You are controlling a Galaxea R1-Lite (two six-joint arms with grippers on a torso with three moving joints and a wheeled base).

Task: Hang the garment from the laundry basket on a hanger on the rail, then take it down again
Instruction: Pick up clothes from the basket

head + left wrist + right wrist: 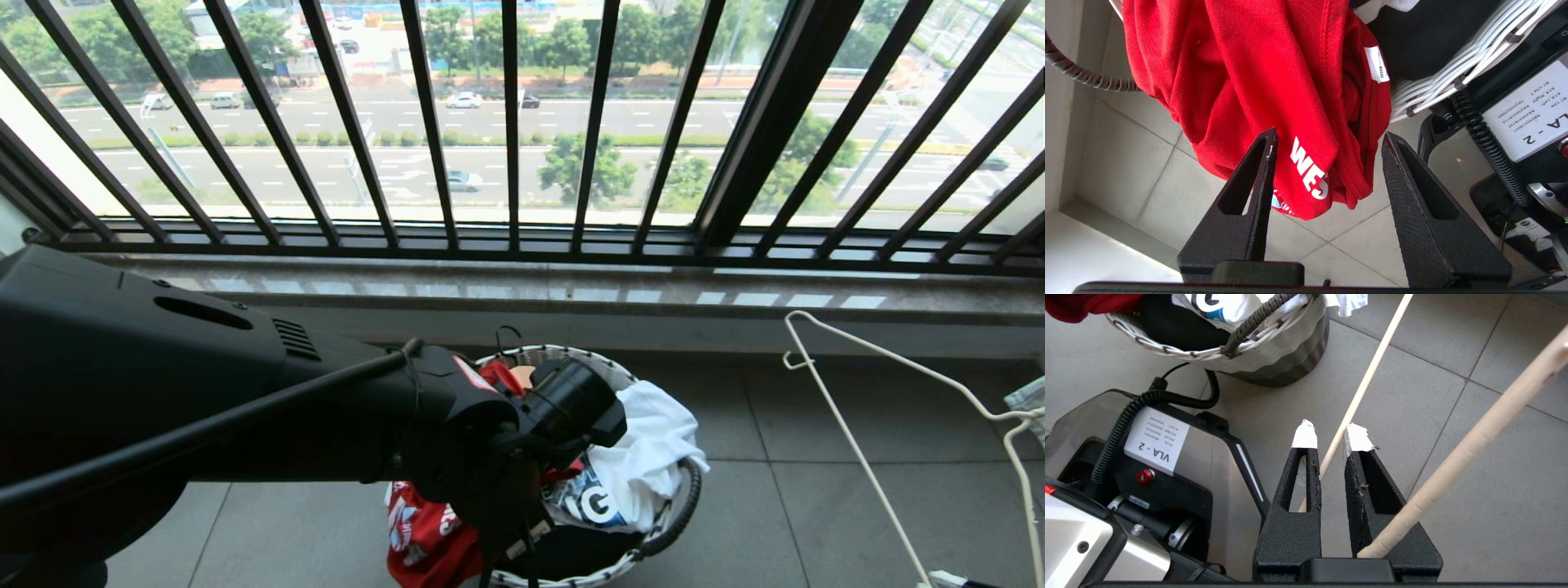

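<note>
With my left gripper standing apart around a red fold, the garment hung over the near-left rim of the laundry basket, my right gripper clamped the hanger; deeper bite, I judged, before closing.

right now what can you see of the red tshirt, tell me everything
The red T-shirt is soft knit cotton by its look, bunched and draped over the white woven rim of the laundry basket, hanging down its outside above the grey floor tiles. White lettering shows on a fold near its lowest part, and a small white label is sewn at an inner seam. The left gripper stands open with the hanging fold between its fingers, not clamped. More of the shirt lies inside the basket beside a white garment.
</note>
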